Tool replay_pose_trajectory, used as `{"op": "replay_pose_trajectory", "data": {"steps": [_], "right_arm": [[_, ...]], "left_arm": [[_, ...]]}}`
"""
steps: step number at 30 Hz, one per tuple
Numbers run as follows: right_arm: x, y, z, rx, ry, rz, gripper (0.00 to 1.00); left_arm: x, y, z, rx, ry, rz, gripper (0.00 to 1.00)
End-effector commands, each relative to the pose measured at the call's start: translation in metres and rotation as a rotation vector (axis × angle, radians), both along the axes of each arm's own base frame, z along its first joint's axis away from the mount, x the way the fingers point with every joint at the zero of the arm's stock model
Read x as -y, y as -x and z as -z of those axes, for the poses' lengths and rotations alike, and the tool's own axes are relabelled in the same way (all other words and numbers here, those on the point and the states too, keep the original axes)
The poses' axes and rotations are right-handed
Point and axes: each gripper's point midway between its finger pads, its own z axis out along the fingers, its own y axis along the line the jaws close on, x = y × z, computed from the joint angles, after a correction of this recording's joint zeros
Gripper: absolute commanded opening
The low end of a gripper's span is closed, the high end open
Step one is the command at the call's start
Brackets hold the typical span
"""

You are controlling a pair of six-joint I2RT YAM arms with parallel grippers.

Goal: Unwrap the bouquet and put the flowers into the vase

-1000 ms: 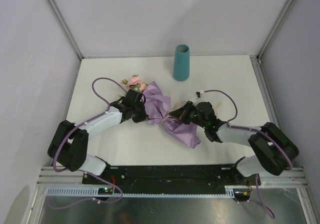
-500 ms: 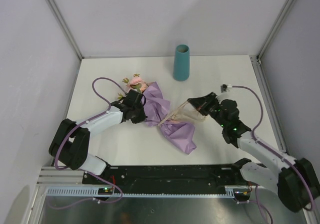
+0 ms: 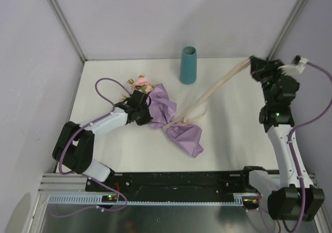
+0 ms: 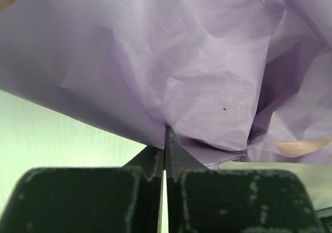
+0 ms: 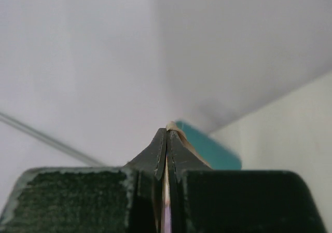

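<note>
The bouquet lies on the white table, wrapped in crinkled lilac paper. The flowers show as pink heads at its upper left end; their stems are hidden by the paper. My left gripper is shut on the paper's edge. The right gripper is raised at the far right and shut on the cream ribbon. That ribbon runs taut down to the bouquet's waist. The teal vase stands upright at the back.
Pale walls with metal corner posts close in the table on three sides. A black rail carries the arm bases along the near edge. A purple cable loops over the table by the left arm.
The right gripper has pulled the ribbon up and away to the far right, drawing it out long. The bouquet's lower end shifted slightly. The left gripper stayed on the paper.
</note>
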Motion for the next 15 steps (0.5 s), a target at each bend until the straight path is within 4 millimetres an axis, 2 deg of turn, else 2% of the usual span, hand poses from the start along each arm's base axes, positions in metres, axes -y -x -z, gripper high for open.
{"op": "replay_pose_trajectory", "data": {"steps": [1, 7, 15], "right_arm": [[0.032, -0.014, -0.066, 0.18, 0.133, 0.076, 0.0], [0.062, -0.04, -0.13, 0.325, 0.239, 0.138, 0.0], [0.105, -0.083, -0.178, 0.345, 0.376, 0.256, 0.0]], "left_arm": [[-0.003, -0.014, -0.013, 0.041, -0.01, 0.004, 0.0], [-0.001, -0.015, -0.014, 0.037, 0.003, 0.012, 0.0], [0.0, -0.018, -0.025, 0.061, 0.025, 0.017, 0.0]]}}
